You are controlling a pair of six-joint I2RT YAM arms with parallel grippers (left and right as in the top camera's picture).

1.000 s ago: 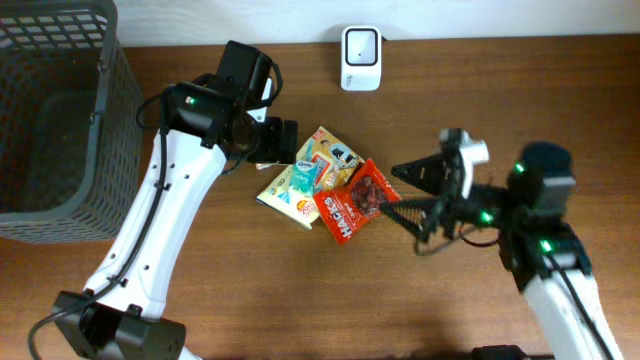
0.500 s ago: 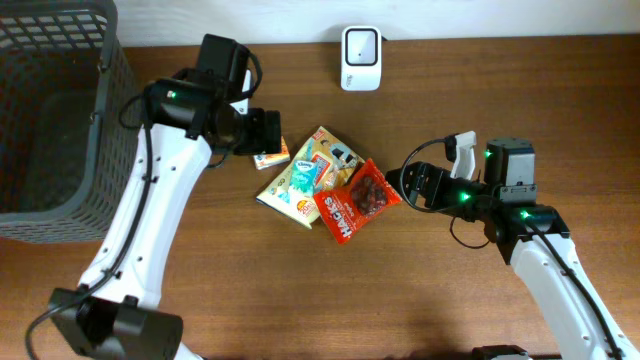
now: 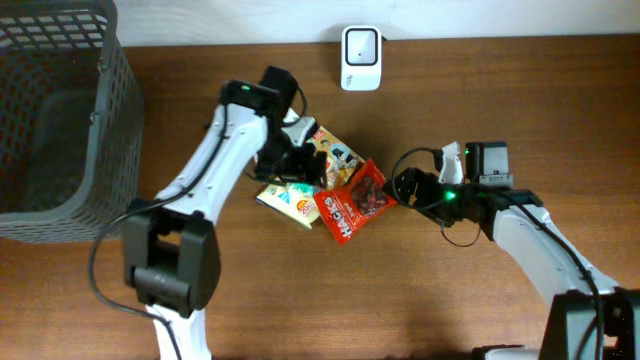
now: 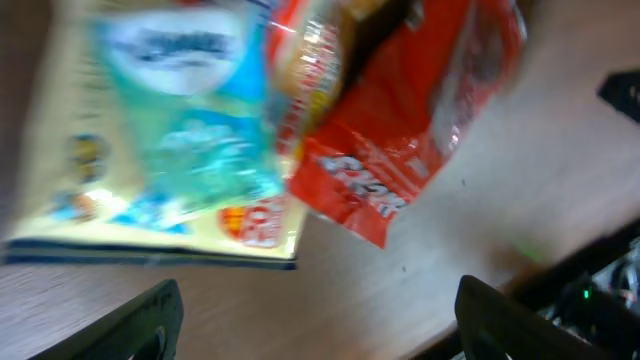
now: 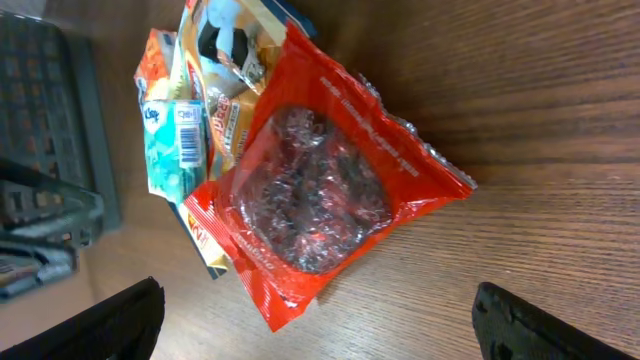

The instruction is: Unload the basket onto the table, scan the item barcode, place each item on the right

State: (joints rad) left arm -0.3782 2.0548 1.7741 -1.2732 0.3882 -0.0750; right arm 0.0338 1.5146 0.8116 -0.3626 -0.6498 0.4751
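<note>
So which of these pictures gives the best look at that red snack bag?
The right wrist view: the red snack bag fills the frame, sharp, its clear window showing dark contents. The overhead view shows it small, partly overlapping the other packets. The left wrist view shows it blurred and partly cut off.

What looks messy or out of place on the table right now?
Nothing looks spilled or torn. The one untidy spot is the heap mid-table: the red snack bag lies askew, overlapping the yellow packet and the illustrated packet, so they partly cover each other. The scanner sits apart near the back edge.
</note>
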